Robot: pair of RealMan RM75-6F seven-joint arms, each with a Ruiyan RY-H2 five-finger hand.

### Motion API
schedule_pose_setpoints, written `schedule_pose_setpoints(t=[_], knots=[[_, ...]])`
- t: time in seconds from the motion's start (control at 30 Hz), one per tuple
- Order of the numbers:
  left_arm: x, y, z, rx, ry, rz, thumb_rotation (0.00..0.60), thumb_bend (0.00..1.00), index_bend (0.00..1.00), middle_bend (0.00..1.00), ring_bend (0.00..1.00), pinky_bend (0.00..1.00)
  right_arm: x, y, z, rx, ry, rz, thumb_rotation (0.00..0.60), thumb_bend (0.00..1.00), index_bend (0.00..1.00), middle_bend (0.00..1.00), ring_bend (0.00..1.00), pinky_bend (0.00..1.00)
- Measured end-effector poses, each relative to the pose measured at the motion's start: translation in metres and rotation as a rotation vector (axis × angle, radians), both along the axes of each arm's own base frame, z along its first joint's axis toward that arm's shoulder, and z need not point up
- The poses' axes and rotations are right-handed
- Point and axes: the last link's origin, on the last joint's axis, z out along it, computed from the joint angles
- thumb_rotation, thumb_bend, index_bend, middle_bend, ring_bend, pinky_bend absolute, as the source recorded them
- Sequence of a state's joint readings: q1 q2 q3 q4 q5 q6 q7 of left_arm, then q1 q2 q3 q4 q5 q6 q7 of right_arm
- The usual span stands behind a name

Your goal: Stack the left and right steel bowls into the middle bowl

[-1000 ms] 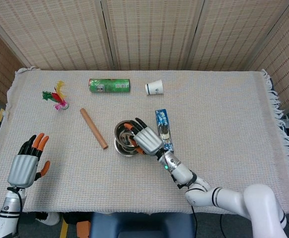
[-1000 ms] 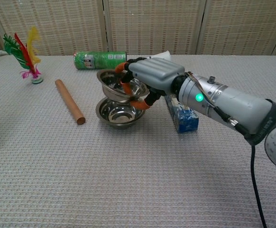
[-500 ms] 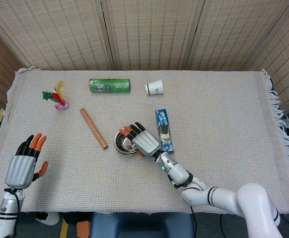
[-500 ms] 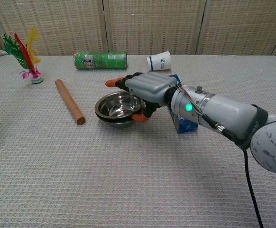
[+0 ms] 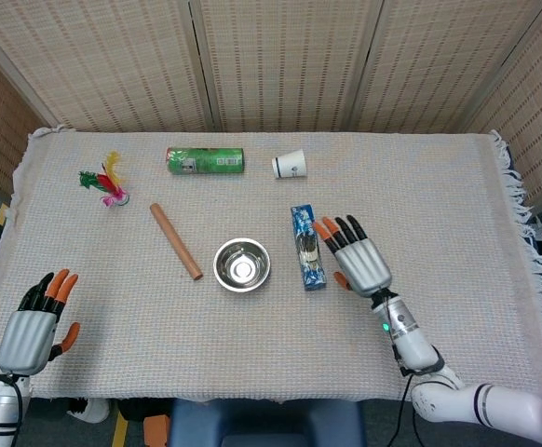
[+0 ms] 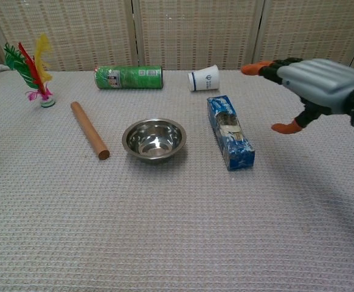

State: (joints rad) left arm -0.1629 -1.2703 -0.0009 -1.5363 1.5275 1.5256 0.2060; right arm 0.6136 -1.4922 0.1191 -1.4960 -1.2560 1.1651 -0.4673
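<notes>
The steel bowls [image 5: 242, 264] sit nested as one stack in the middle of the table, seen in the chest view as a single shiny stack [image 6: 154, 139]. My right hand [image 5: 358, 258] hovers to the right of the stack, beyond the blue packet, fingers spread and holding nothing; the chest view shows the same hand [image 6: 311, 84] raised at the right edge. My left hand [image 5: 33, 329] is at the near left corner of the table, fingers apart and empty, far from the bowls.
A blue snack packet [image 5: 306, 247] lies just right of the bowls. A wooden rod [image 5: 176, 241] lies to their left. A green can [image 5: 204, 160] and a paper cup [image 5: 290, 165] lie on their sides at the back. A feather shuttlecock [image 5: 108, 182] stands far left.
My right hand let the bowl down into the stack, released it and drew back to the right past the blue packet. My left hand slid a little nearer the front edge.
</notes>
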Motion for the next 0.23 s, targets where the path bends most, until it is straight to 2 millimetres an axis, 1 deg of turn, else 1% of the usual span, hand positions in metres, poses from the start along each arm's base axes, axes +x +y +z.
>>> schedule_pose_setpoints(t=[0.07,0.1,0.17,0.2,0.23], knots=[[-0.005,-0.004,0.001,0.001,0.008,0.009,0.6,0.39,0.0,0.0,0.0,0.15,-0.028,0.016,0.019,-0.072,0.011,-0.069,0.6,0.18,0.0,0.0,0.0,0.0],[-0.007,-0.006,0.002,0.001,0.014,0.012,0.6,0.39,0.0,0.0,0.0,0.15,-0.048,0.029,0.031,-0.121,0.02,-0.119,0.6,0.18,0.0,0.0,0.0,0.0],[-0.013,-0.008,0.002,0.001,0.028,0.024,0.6,0.39,0.0,0.0,0.0,0.15,-0.076,0.052,0.048,-0.189,0.033,-0.195,0.6,0.18,0.0,0.0,0.0,0.0],[-0.016,-0.009,0.002,0.001,0.036,0.031,0.6,0.39,0.0,0.0,0.0,0.15,-0.092,0.068,0.059,-0.227,0.038,-0.241,0.6,0.18,0.0,0.0,0.0,0.0],[-0.019,-0.009,0.002,-0.002,0.048,0.041,0.6,0.39,0.0,0.0,0.0,0.15,-0.102,0.079,0.066,-0.249,0.038,-0.271,0.6,0.18,0.0,0.0,0.0,0.0]])
